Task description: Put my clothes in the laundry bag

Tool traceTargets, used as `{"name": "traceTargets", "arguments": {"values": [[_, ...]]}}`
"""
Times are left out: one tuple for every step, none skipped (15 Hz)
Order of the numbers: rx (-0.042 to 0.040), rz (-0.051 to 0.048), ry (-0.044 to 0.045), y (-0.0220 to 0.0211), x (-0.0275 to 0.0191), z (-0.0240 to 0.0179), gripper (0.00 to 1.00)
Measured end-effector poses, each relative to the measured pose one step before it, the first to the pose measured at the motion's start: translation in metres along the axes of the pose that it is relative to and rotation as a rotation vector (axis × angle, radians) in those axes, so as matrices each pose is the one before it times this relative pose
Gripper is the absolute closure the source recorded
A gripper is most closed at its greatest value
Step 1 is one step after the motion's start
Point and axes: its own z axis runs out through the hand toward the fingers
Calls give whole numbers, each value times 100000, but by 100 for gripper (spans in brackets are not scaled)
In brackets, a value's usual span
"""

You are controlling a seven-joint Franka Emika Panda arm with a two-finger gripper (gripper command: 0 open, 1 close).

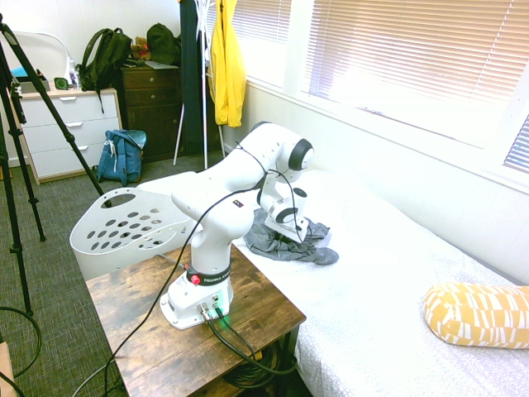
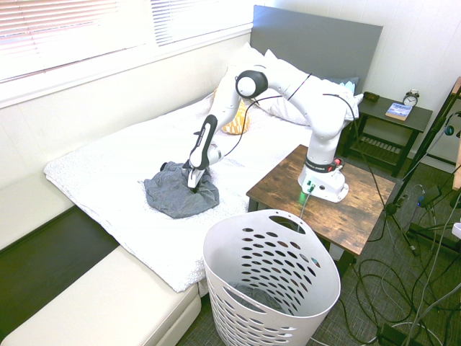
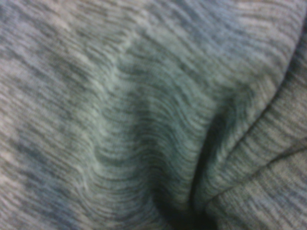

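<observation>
**Grey sweatshirt pinched on the bed**

Heathered dark-grey sweatshirt (image 2: 180, 193) is lying crumpled on the white bed (image 2: 115, 180). The hand (image 2: 193, 182) is pointing down into it, clenched on a fold. The white laundry basket (image 2: 277, 303) is standing apart beside the desk (image 2: 360, 209).

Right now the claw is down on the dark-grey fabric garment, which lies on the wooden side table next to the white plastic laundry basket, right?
Not quite: the dark-grey fabric garment lies on the white bed, not the wooden side table. The second exterior view shows this. The claw is down on it.
</observation>
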Motion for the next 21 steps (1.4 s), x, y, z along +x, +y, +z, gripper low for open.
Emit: {"name": "traceTargets", "arguments": {"values": [[55, -129, 46, -109, 15, -109, 100], [115, -168, 115, -180, 47, -208, 100], [193, -173, 357, -293, 137, -444, 100], [559, 82, 900, -489, 287, -787, 100], [1016, -20, 1677, -776, 456, -1368, 100], [1180, -258, 2094, -1071, 512, -2075, 100], [776, -257, 2338, -1221, 527, -2603, 100], [569, -273, 2518, -1288, 451, -2799, 100], [355, 256, 1362, -1422, 102, -2763, 100], [-7, 1108, 170, -1539, -330, -2581, 100], [-606, 843, -248, -1651, -776, -2488, 100], [-1293, -106, 22, -1790, -1212, -2566, 100], [-1808, -673, -144, -1876, -1523, -2489, 100], [-1612, -1077, 232, -2031, -1774, -2799, 100], [-1632, -1606, 258, -1872, -1909, -2865, 100], [-1222, -1805, 420, -1812, -2073, -3135, 100], [-507, -1882, 81, -1683, -2323, -3306, 100], [71, -1867, 142, -1558, -2600, -3514, 100], [460, -2081, 237, -1430, -2982, -3743, 100], [189, -2567, 404, -1222, -3224, -3760, 100], [44, -2567, 741, -1067, -3555, -3988, 100]]}}
